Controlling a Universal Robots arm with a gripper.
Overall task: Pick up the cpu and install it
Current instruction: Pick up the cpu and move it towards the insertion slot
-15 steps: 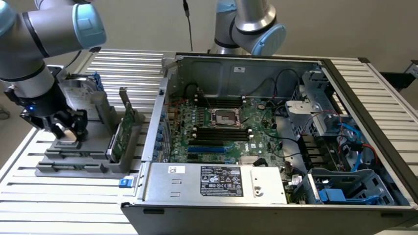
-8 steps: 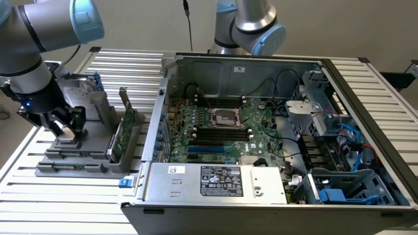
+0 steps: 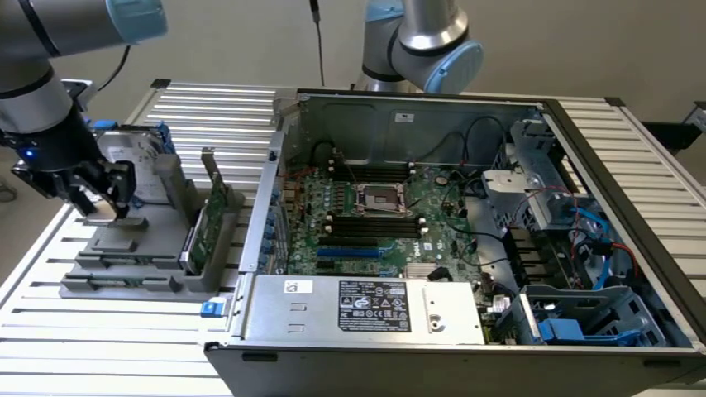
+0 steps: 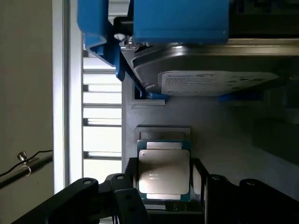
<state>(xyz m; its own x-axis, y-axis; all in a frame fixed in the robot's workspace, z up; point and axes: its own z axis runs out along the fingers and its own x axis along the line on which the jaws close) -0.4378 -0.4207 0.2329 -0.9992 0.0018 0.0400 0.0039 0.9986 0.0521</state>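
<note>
One arm reaches down over the grey holder (image 3: 121,279), where its gripper (image 3: 108,208) is clamped on the cpu (image 4: 164,171), with a black finger (image 4: 122,198) tight against each of two opposite edges. The cpu is held flat, silver top up, above the holder's floor. A labelled drive (image 4: 210,81) stands on edge in the holder just beyond it. A green card (image 3: 217,219) stands upright on the holder's side nearest the open case (image 3: 419,101).

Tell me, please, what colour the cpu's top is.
The cpu is silvery; wrist view shows best.
</note>
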